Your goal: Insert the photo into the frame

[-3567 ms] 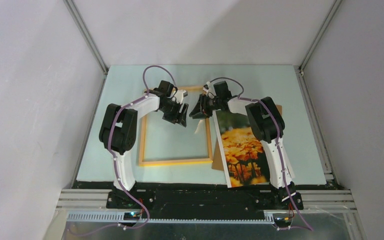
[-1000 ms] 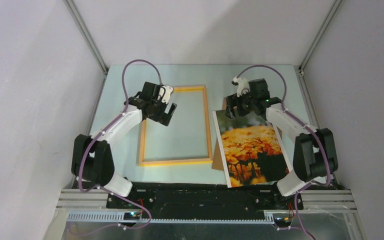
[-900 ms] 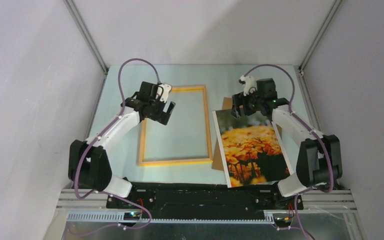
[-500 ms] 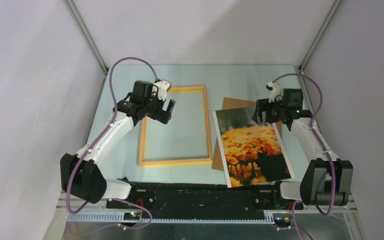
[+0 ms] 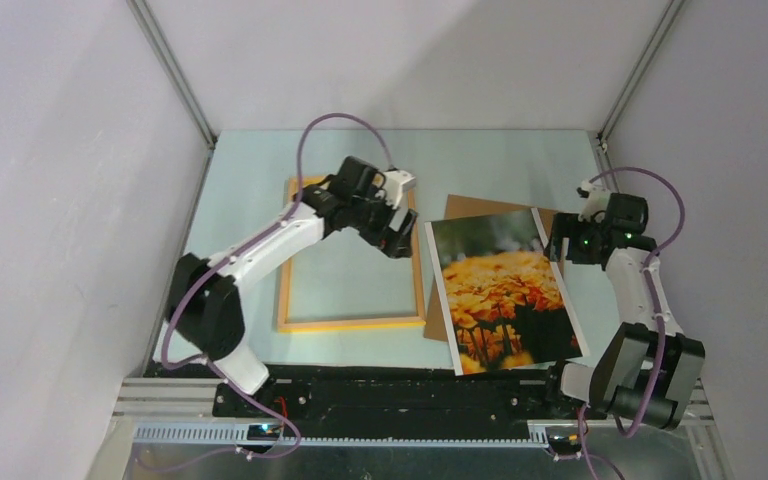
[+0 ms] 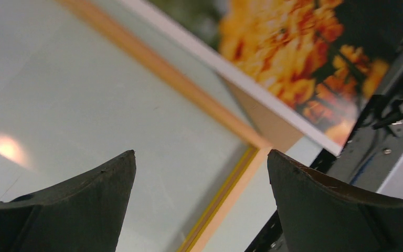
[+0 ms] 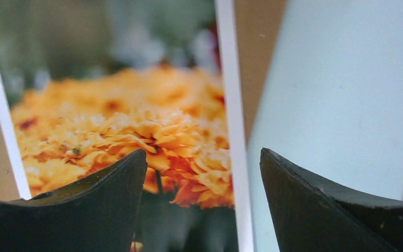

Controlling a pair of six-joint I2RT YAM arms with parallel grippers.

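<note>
Left tool (image 5: 397, 234) stands wide, nothing between its fingers. It hangs by the middle of the frame's right rail. Right tool (image 5: 562, 240) is also wide and empty, low beside the far right corner of the photo.

Desk (image 5: 505, 160): pale green top, carries everything.

Frame (image 5: 350, 323): thin yellow-orange rectangle, flat on the desk left of centre, long sides running away from the arm bases. Bare desk shows through its opening. Nothing lies inside it.

Photo (image 5: 500, 290): orange flowers on dark green, white border. It lies flat to the right of the frame, wholly outside it, slightly skewed, its left edge just beside the frame's right rail.

Backing board (image 5: 470, 207): plain brown, under the photo; strips show past the photo's far edge and at its near left corner.

Left wrist view: frame rail and the photo's white border run diagonally ahead of the fingers (image 6: 78, 205). Right wrist view: the photo's right border sits between the fingers (image 7: 84, 210), which do not touch it.
</note>
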